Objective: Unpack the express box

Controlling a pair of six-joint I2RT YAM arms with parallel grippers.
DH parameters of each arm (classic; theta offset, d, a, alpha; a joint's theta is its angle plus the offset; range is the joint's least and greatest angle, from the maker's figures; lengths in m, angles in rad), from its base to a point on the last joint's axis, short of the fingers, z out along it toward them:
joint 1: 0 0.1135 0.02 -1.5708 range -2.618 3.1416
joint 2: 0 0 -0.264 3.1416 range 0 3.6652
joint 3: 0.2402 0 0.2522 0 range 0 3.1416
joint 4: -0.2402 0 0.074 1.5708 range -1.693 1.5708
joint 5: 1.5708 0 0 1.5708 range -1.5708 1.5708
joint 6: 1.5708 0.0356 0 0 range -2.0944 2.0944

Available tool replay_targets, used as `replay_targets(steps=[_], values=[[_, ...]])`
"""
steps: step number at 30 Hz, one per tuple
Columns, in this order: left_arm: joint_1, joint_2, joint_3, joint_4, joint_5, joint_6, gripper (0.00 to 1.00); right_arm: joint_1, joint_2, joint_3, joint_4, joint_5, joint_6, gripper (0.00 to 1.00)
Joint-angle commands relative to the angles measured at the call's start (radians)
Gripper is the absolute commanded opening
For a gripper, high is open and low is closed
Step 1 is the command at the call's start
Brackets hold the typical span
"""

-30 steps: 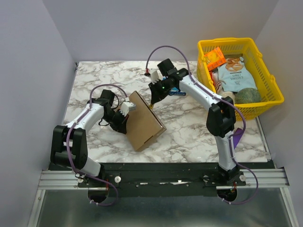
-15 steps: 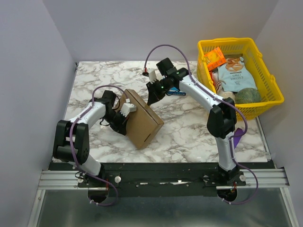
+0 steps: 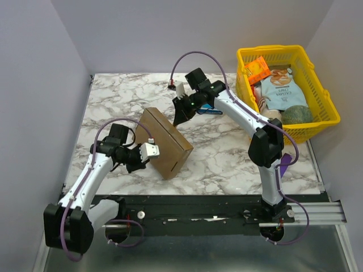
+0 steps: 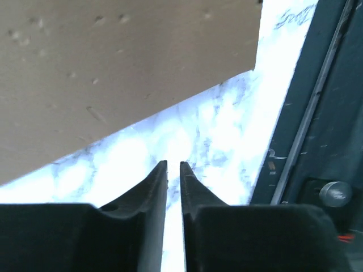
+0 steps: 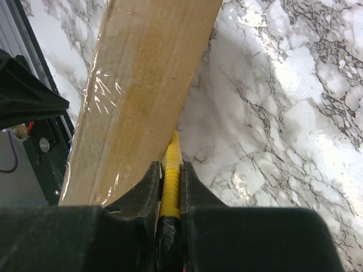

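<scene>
The express box [image 3: 164, 144], a flat brown cardboard mailer, lies at an angle left of the table's middle. In the left wrist view its plain face [image 4: 113, 73] fills the upper left. My left gripper [image 3: 146, 154] hangs just off the box's near-left side, apart from it. Its jaws [image 4: 173, 164] stand a narrow gap apart with only marble showing between them. My right gripper [image 3: 180, 115] is at the box's far-right long side, shut on a yellow ridged tool [image 5: 170, 187]. The tool's tip sits against the box's taped edge [image 5: 142, 96].
A yellow plastic basket [image 3: 326, 110] at the back right holds an orange packet [image 3: 256, 69], a pale blue bag [image 3: 281, 90] and other goods. A small blue box [image 3: 211, 111] lies under the right forearm. The dark front rail [image 4: 317, 113] runs close by the left gripper.
My left gripper moved away from the box and drew back toward the near-left as its jaws parted. The box shifted slightly left. The right gripper edged left with its tool.
</scene>
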Motion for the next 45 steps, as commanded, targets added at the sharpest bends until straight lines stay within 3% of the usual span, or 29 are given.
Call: replay_targets(steps=[1, 7, 22, 25, 29, 34, 38, 42, 45], values=[[-0.036, -0.096, -0.078, 0.099, -0.035, 0.133, 0.26, 0.028, -0.027, 0.024, -0.005, -0.030, 0.011, 0.01], [-0.108, -0.081, -0.098, 0.132, -0.008, 0.113, 0.27, 0.051, -0.017, 0.049, 0.001, -0.043, 0.017, 0.00], [-0.424, 0.005, -0.230, 0.654, -0.132, -0.069, 0.24, 0.106, 0.040, 0.135, 0.017, 0.002, 0.007, 0.00], [-0.457, 0.045, -0.217, 0.757, -0.144, -0.138, 0.24, 0.112, 0.048, 0.150, 0.038, 0.101, -0.012, 0.01], [-0.464, 0.120, -0.184, 0.847, -0.135, -0.224, 0.24, 0.128, 0.063, 0.193, 0.076, 0.413, -0.073, 0.00], [-0.494, 0.166, -0.178, 0.938, -0.141, -0.298, 0.26, 0.125, 0.051, 0.219, 0.107, 0.531, -0.115, 0.00], [-0.492, 0.158, -0.077, 0.764, -0.085, -0.284, 0.28, 0.117, -0.007, 0.182, 0.118, 0.649, -0.118, 0.01], [-0.428, 0.186, 0.124, 0.173, 0.009, -0.129, 0.28, 0.077, -0.101, 0.092, 0.124, 0.787, -0.070, 0.00], [-0.356, 0.113, 0.217, -0.058, 0.040, -0.031, 0.18, 0.033, -0.208, -0.001, 0.106, 0.827, -0.056, 0.01]])
